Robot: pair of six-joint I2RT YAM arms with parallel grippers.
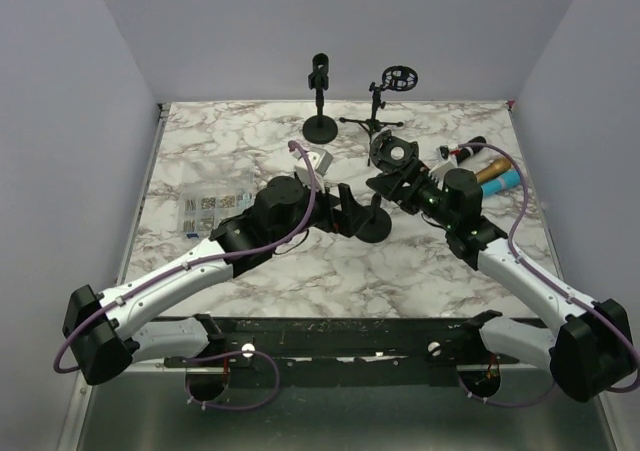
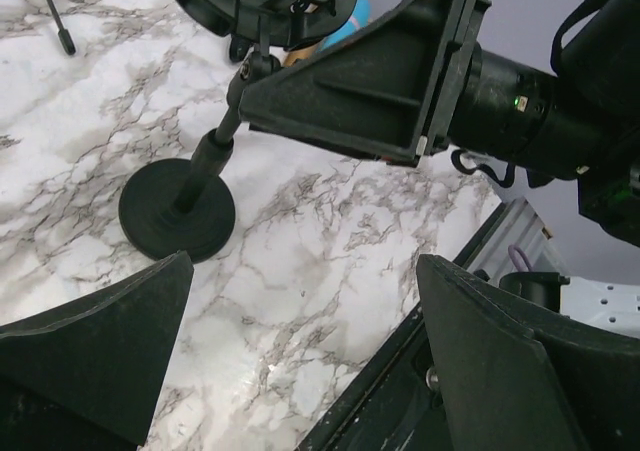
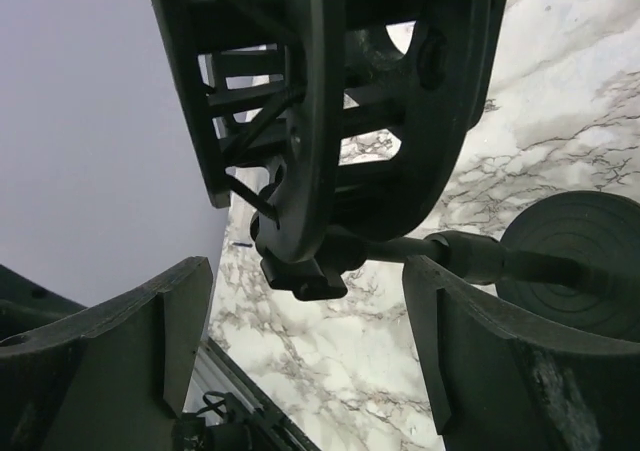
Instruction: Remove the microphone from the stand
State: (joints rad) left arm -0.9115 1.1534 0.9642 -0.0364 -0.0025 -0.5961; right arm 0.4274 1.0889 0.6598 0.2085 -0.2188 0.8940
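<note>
A black stand with a round base (image 1: 375,228) stands mid-table, its rod tilted, with a black shock mount (image 1: 393,154) on top. I see no microphone inside the mount. My left gripper (image 1: 350,206) is open and empty beside the base (image 2: 178,211), to its left; its jaws (image 2: 305,271) stand wide over bare marble. My right gripper (image 1: 388,183) is open around the rod joint under the mount (image 3: 330,91), and the fingers (image 3: 470,351) are not touching it. Three microphones, one black and red (image 1: 462,153), one gold and one blue (image 1: 497,176), lie at the right.
A second stand with a clip (image 1: 320,101) and a tripod stand with a shock mount (image 1: 398,81) stand at the back. A clear compartment box of small parts (image 1: 205,206) lies at the left.
</note>
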